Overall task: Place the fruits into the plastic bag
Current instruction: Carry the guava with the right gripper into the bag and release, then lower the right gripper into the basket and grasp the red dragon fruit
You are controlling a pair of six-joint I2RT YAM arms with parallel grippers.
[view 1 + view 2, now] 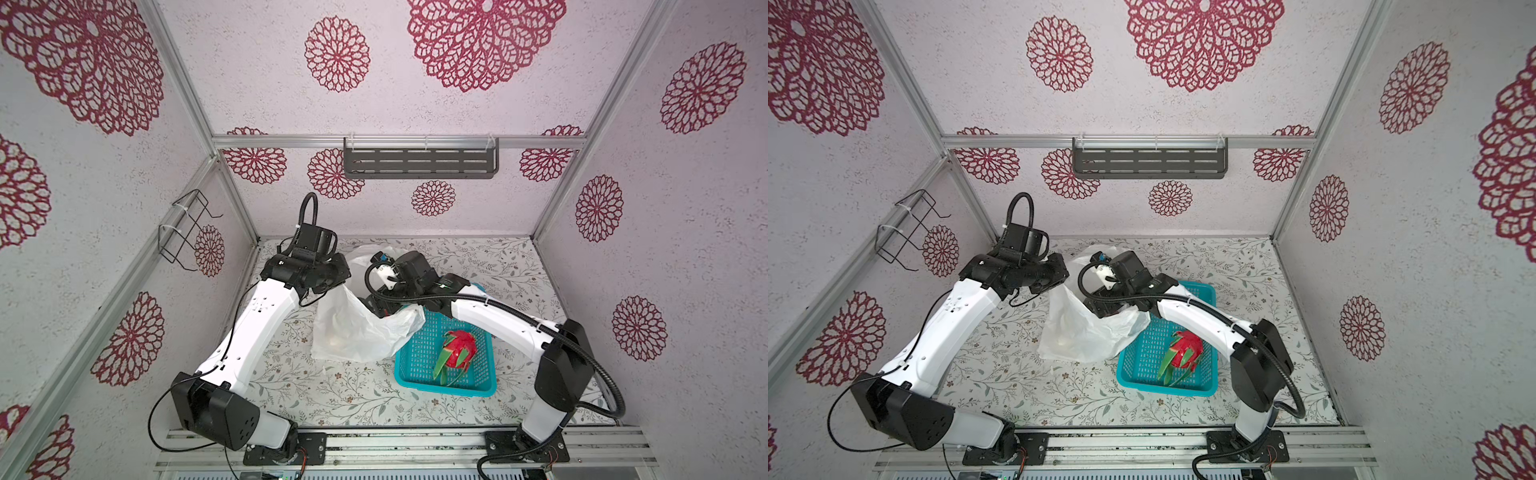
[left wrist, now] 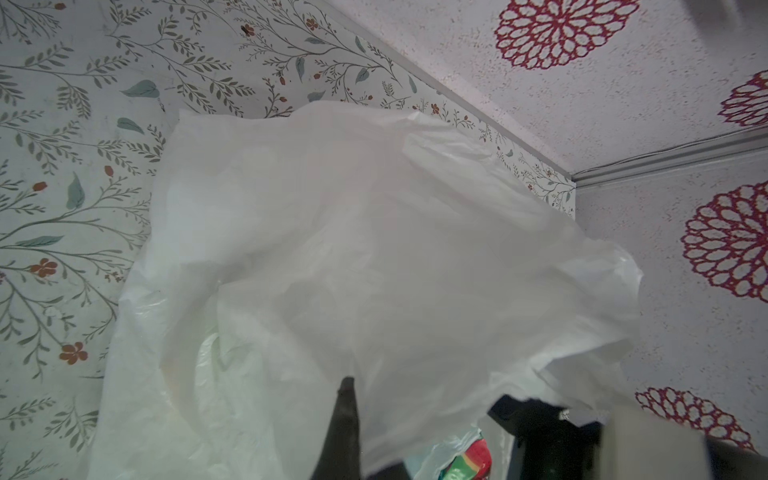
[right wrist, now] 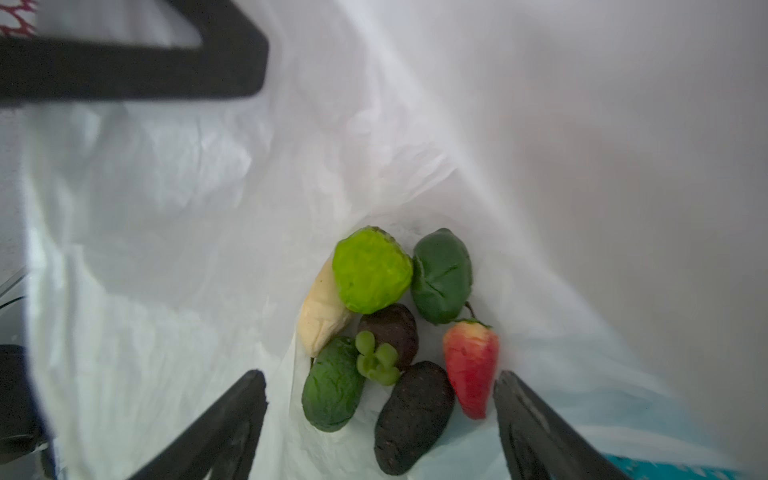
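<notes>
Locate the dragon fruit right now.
In a top view the dragon fruit lies inside the teal basket, toward its near right corner. It is right of the middle, just right of the plastic bag.

The plastic bag (image 1: 357, 332) is translucent milky white. In the right wrist view one avocado (image 3: 441, 276) and the second avocado (image 3: 332, 384) are dark green. The lime fruit (image 3: 371, 270) is bright yellow-green, the pale fruit (image 3: 322, 313) cream, the black fruit (image 3: 411, 415) matt black, and the red fruit (image 3: 471, 370) fades paler at its green stalk. The dragon fruit (image 1: 459, 347) is red with green scales. The perforated basket (image 1: 419, 353) is teal. The surface (image 1: 332, 395) is off-white, printed with grey-green sprigs and small rust flowers.
</notes>
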